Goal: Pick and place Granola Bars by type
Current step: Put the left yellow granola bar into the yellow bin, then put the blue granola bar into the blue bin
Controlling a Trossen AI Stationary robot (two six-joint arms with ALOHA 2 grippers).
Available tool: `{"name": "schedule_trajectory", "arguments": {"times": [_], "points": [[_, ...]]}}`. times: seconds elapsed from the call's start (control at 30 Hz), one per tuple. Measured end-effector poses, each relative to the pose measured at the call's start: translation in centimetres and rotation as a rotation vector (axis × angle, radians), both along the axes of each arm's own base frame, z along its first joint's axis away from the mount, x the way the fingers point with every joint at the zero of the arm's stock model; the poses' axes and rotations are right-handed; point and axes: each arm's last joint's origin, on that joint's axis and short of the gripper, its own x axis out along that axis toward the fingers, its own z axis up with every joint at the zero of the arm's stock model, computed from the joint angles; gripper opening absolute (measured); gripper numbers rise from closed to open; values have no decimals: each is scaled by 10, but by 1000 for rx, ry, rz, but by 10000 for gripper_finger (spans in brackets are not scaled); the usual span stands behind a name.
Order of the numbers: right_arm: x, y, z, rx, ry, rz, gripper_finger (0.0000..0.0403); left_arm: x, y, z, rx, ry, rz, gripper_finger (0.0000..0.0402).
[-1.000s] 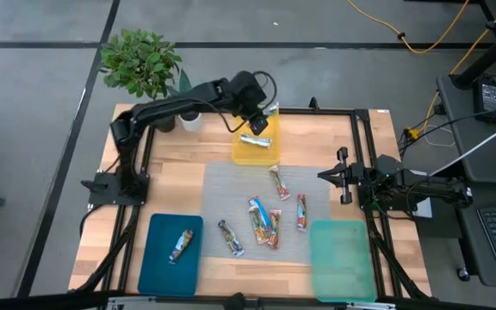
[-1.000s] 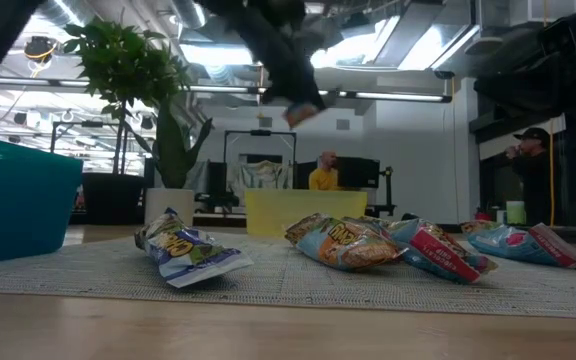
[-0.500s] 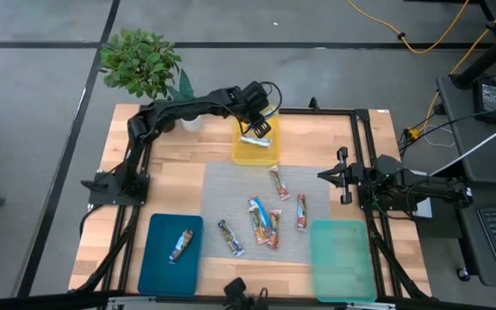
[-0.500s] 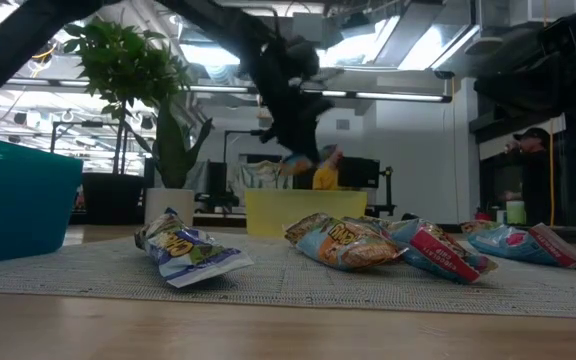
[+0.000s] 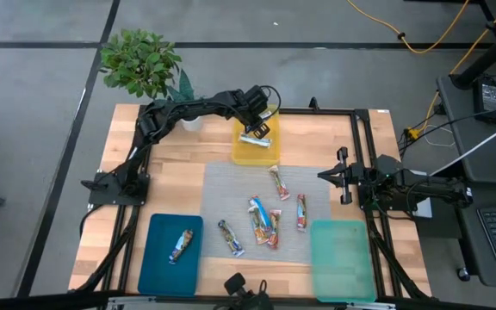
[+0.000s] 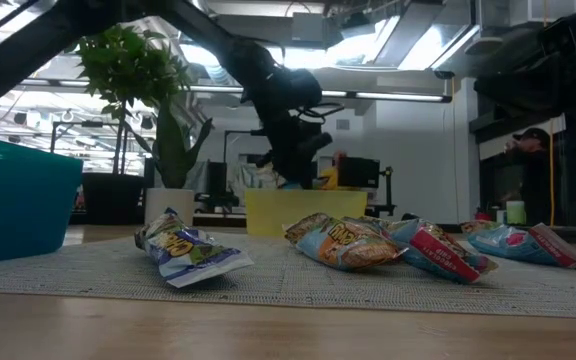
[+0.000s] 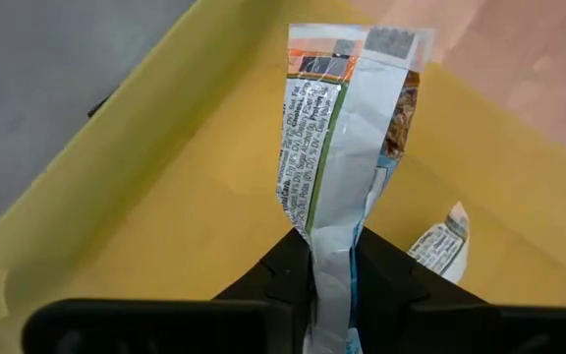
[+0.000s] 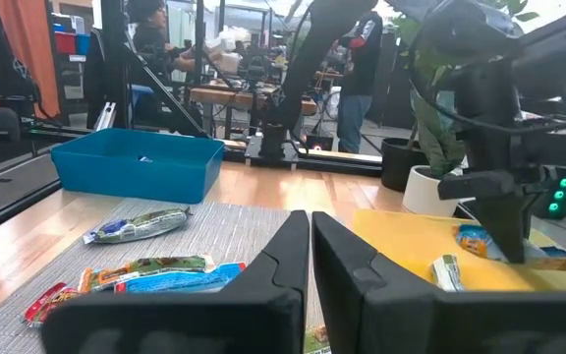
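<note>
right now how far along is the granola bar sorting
Early. One wrapped bar lies in the dark blue tray, and one white-wrapped bar lies in the yellow tray. The left gripper holds a blue-and-white wrapped bar over the yellow tray, not released. Six bars remain on the grey mat; the light green tray holds none. The right gripper waits shut beside the mat.

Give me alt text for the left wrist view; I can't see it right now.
The left gripper is shut on a granola bar, holding it over the yellow tray. A second wrapped bar already lies in the tray.
</note>
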Motion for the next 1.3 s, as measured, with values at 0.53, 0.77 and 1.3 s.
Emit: {"name": "schedule_trajectory", "arguments": {"times": [0.53, 0.77, 1.3], "points": [[0, 0, 0, 0, 0, 0, 22, -1, -4, 4, -67, -24, -89, 127], [0, 0, 0, 0, 0, 0, 22, -9, -35, 43, -83, -33, -205, 131], [0, 0, 0, 0, 1, 0, 22, -50, -178, 165, 70, -134, -513, 119]]}}
